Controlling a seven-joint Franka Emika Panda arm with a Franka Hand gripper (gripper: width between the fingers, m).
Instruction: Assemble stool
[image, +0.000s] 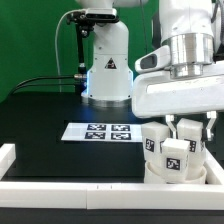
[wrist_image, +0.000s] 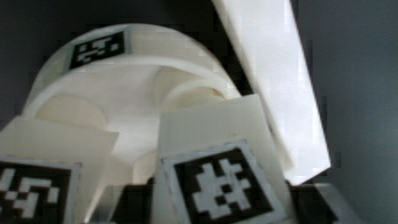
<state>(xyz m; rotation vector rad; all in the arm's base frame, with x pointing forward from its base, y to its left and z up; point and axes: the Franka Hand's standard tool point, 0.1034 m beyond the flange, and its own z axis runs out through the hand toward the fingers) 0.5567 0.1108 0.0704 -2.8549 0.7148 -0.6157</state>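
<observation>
so from the exterior view's left: black table (image: 40, 110), the marker board (image: 103, 132) lying flat mid-table, white rail (image: 70, 187) along the front edge. over on the right the arm's wrist comes straight down, claw (image: 187, 128) pointing at the table, right over the stool seat (image: 176, 176) with its tagged legs (image: 174, 153) standing up. can't tell if the claw's clamped or apart. wrist view just shows the seat (wrist_image: 107, 95) and legs (wrist_image: 222, 170) up close.
</observation>
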